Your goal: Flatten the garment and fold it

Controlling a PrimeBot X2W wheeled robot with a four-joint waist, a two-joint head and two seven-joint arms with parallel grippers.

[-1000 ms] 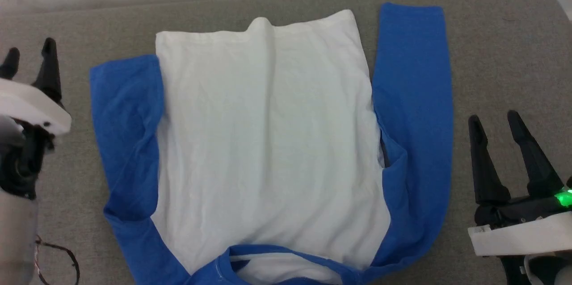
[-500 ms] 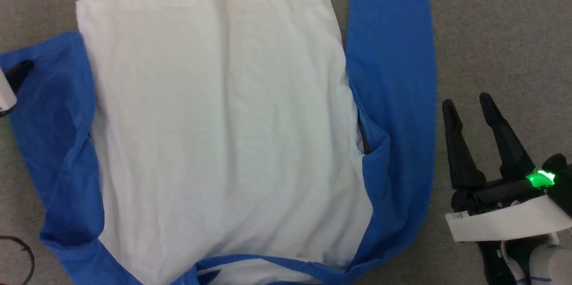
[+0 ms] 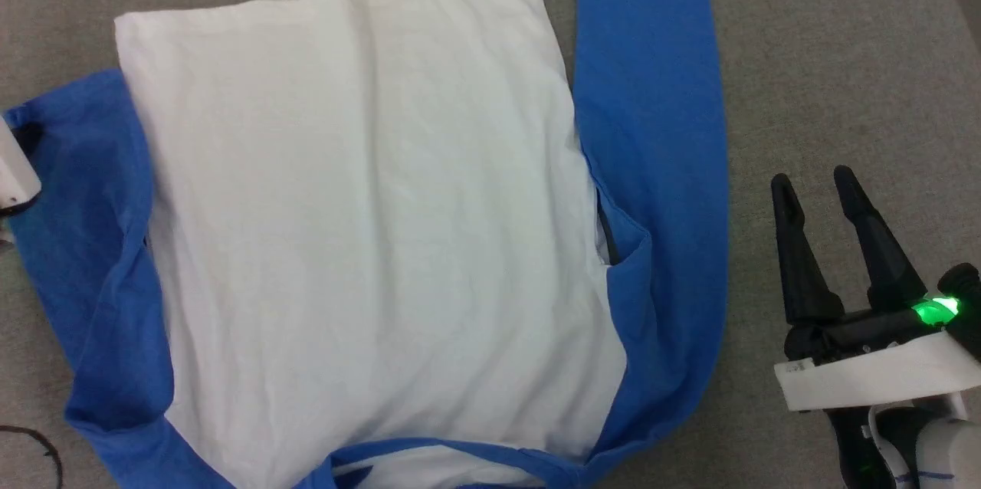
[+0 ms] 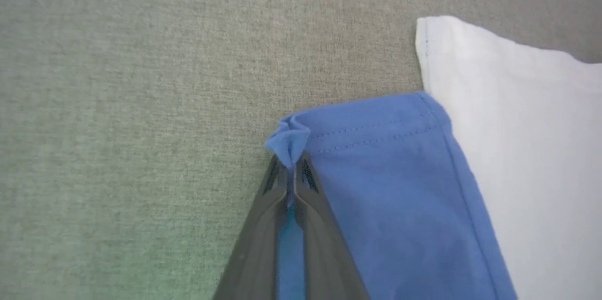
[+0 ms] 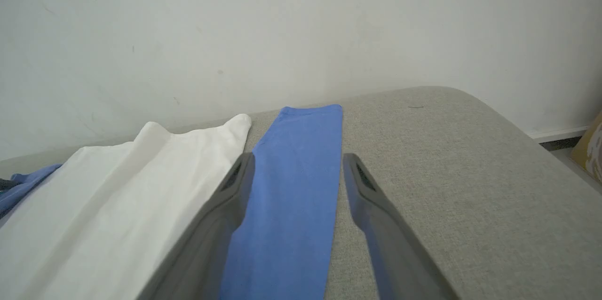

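Left end effector (image 4: 289, 167) tight on garment (image 4: 390, 206)

overhead head, low wrists, common garment (image 3: 368, 244)

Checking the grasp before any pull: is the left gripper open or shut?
Shut. In the left wrist view the left gripper pinches the cuff corner of the sleeve, jaws pressed together, cloth puckering there.

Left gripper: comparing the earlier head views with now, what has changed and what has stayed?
The left gripper moved in from beside the garment and shut on the cuff corner of its left sleeve. The right gripper stayed open, off the cloth; the garment lies spread as before.
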